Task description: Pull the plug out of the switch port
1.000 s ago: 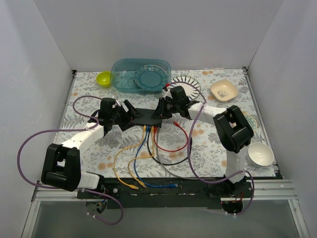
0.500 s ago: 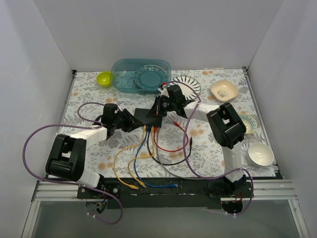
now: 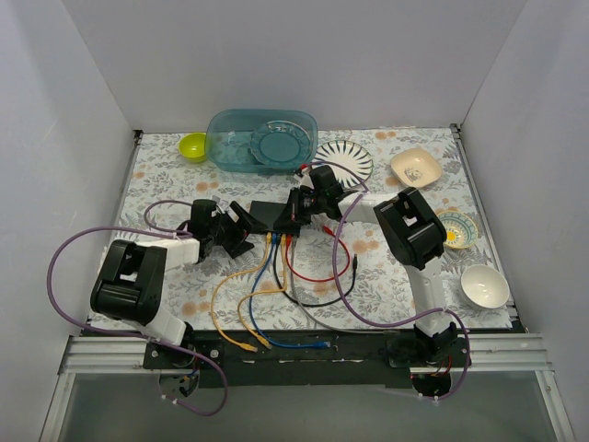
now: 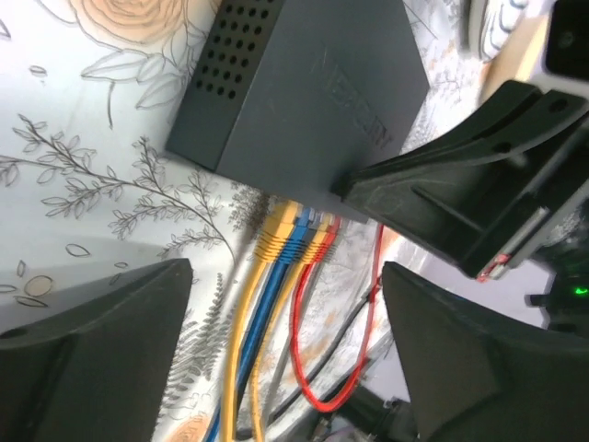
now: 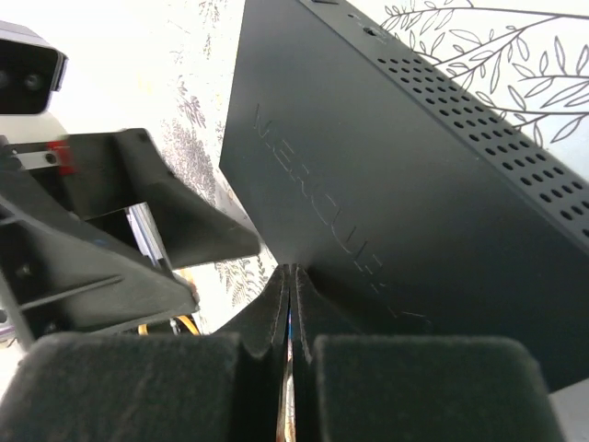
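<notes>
The black switch lies flat mid-table, with yellow, blue, orange and red plugs in the sockets on its near edge. In the left wrist view the switch is at the top and the plugs sit just below it. My left gripper is open just left of the switch; its jaws stand wide, on either side of the cables and touching none. My right gripper is shut, its tips resting on the top of the switch near the socket edge.
The cables loop toward the front edge, with loose ends near the arm bases. A teal bin, green bowl and striped plate are behind. A beige dish, small plate and white bowl are at the right.
My left gripper has come nearer and swung toward the switch's left corner. My right arm has folded in, its gripper coming down onto the switch. All plugs remain seated.
</notes>
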